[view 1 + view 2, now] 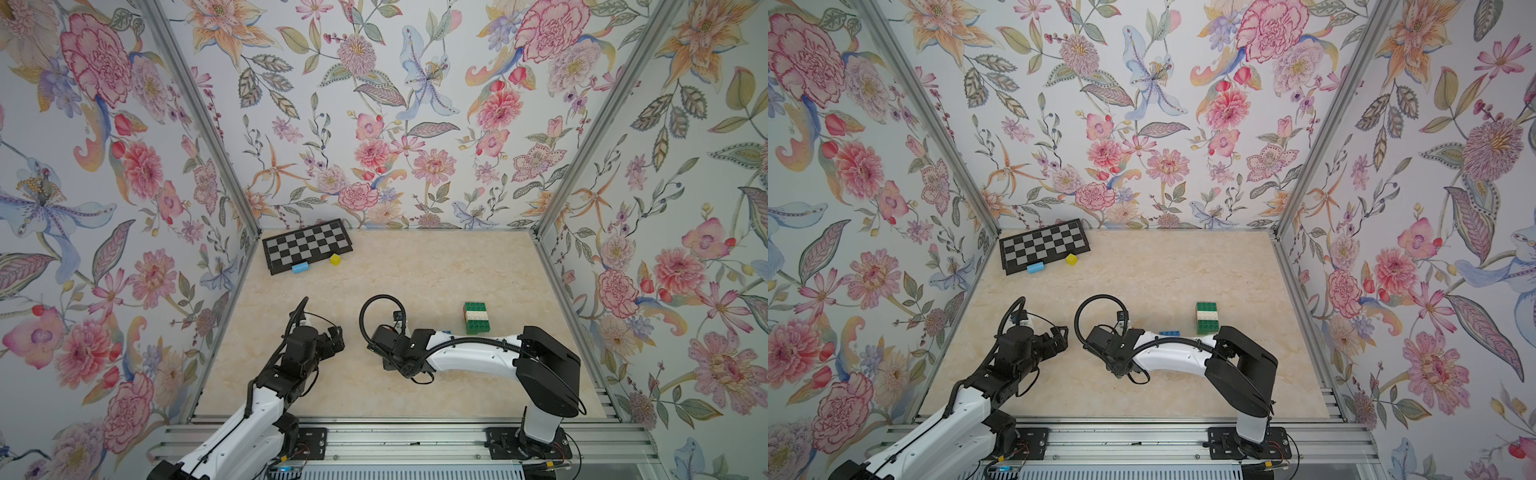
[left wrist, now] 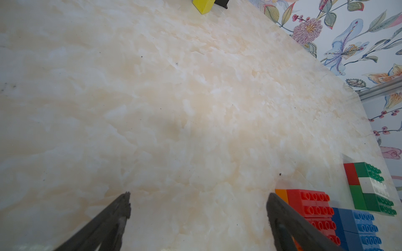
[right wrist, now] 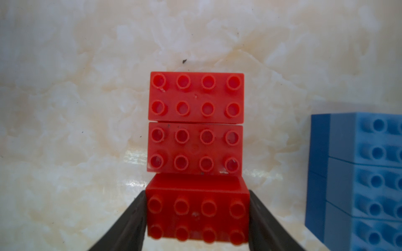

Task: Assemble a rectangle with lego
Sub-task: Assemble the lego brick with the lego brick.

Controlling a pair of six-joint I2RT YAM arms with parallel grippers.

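My right gripper (image 3: 198, 193) is shut on a red lego brick (image 3: 198, 215), gripping its two short ends, studs facing the camera. Just beyond it, two more red bricks (image 3: 195, 95) (image 3: 194, 147) lie side by side on top of an orange layer. A stack of blue bricks (image 3: 359, 173) stands off to one side. In both top views the right wrist points down and hides these red bricks. A green and white block (image 1: 476, 318) sits further right. My left gripper (image 2: 199, 202) hangs open over bare table, with red bricks (image 2: 311, 204) and blue bricks (image 2: 356, 226) beside one finger.
A folded chessboard (image 1: 307, 245) lies at the back left corner, with a light blue piece (image 1: 301, 267) and a yellow cube (image 1: 335, 259) in front of it. Floral walls with metal posts close in the table on three sides.
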